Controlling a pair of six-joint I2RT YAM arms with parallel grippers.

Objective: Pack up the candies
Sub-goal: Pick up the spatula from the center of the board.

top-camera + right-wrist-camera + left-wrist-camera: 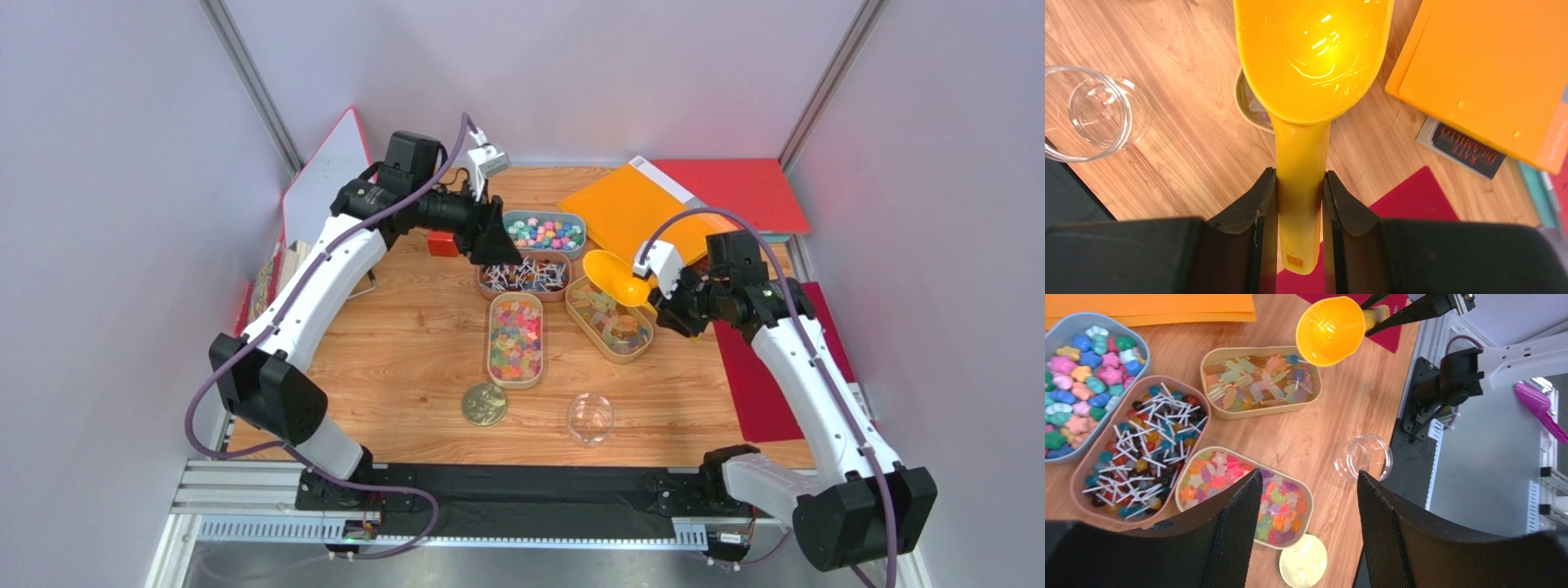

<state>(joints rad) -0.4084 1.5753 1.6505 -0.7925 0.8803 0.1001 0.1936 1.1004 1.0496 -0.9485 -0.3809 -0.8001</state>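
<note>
Candies fill four oval trays: pink, green and blue pieces [545,229] [1079,373], stick lollipops [524,275] [1137,450], bright star gummies [516,336] [1247,493], and yellow-orange gummies [608,321] [1257,383]. My right gripper [672,298] [1300,177] is shut on the handle of a yellow scoop [613,277] [1312,61], whose empty bowl hangs over the yellow-orange tray's far end. My left gripper [494,249] [1309,484] is open and empty, above the lollipop tray. A clear round jar [590,418] [1363,456] [1094,113] stands empty near the front.
A round gold lid [483,403] [1303,560] lies by the star tray. A red cube [442,243] sits behind the left gripper. An orange folder [632,202] [1487,73] and red sheets [754,194] lie at the back right, with a red mat [767,380] to the right.
</note>
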